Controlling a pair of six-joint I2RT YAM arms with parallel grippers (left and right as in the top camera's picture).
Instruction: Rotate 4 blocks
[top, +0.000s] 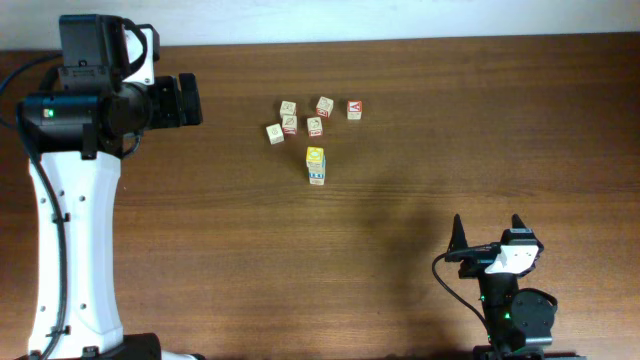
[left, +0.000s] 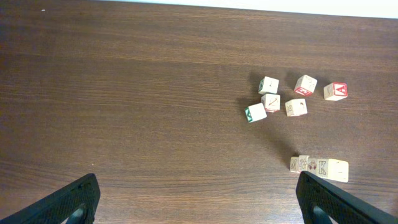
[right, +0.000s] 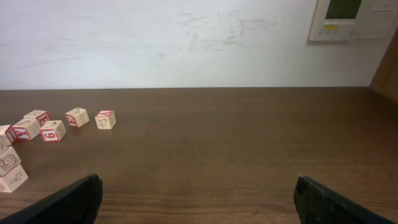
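The blocks are pale wooden cubes on the dark table. A short upright stack (top: 316, 166) has a yellow top and a blue side; in the left wrist view the stack (left: 320, 167) lies at the lower right, and in the right wrist view the stack (right: 10, 168) shows at the far left edge. Two green-printed cubes (top: 275, 133) (top: 288, 108) stand just behind it. My left gripper (top: 188, 100) (left: 199, 205) hangs open well to the left of them, holding nothing. My right gripper (top: 487, 225) (right: 198, 199) is open near the front right, far from the cubes.
Several red-printed cubes (top: 325, 106) (top: 354, 109) (top: 290, 124) sit mixed in with the green ones; the red cubes (left: 335, 91) (right: 104, 119) also show in both wrist views. A white wall (right: 186, 43) with a control panel (right: 354, 18) rises behind the table's far edge.
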